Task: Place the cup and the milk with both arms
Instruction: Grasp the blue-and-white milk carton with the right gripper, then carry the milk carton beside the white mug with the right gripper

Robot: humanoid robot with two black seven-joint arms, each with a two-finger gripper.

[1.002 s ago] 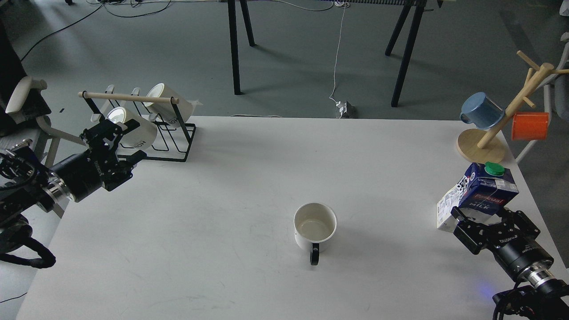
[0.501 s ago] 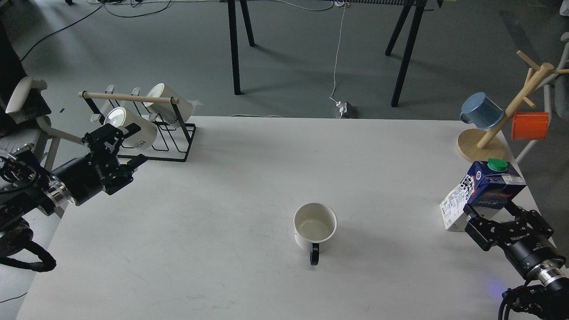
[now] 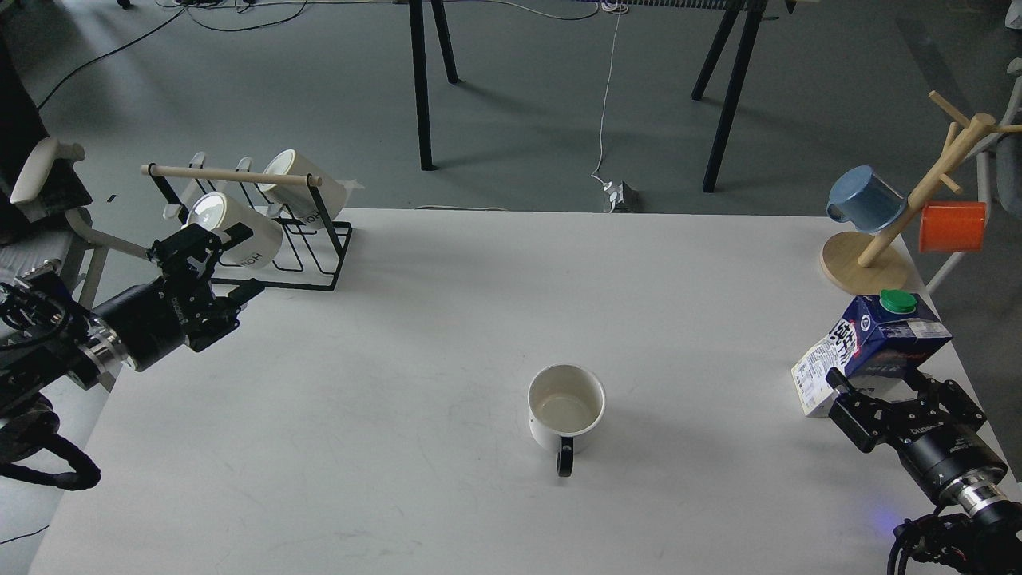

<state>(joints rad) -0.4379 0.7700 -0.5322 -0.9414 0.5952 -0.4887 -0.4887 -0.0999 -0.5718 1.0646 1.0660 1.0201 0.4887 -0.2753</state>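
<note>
Cup [image 3: 565,408]: upright mid-bench, black handle toward the robot, nothing touching it.
Milk [image 3: 874,351]: carton at the right side of the bench [image 3: 415,335], near its right edge and tilted, green cap [image 3: 898,301] on top.
Right pincer [image 3: 898,395]: right at the carton's near side, fingers spread around its lower part; whether they actually press it, I cannot tell.
Left pincer [image 3: 209,263]: hanging above the bench's left side by the wire mug rack [image 3: 263,228], fingers apart, holding nothing.
Risk one: that carton leans close to the edge, so a loose hold could tip it off the bench.
Risk two: the left pincer sits close to the rack and could clip a racked mug.
Writing: "MILK" on the carton, barely; "HO" lettering on a racked white mug [image 3: 231,228]; print on both pincers too small to read.
</note>
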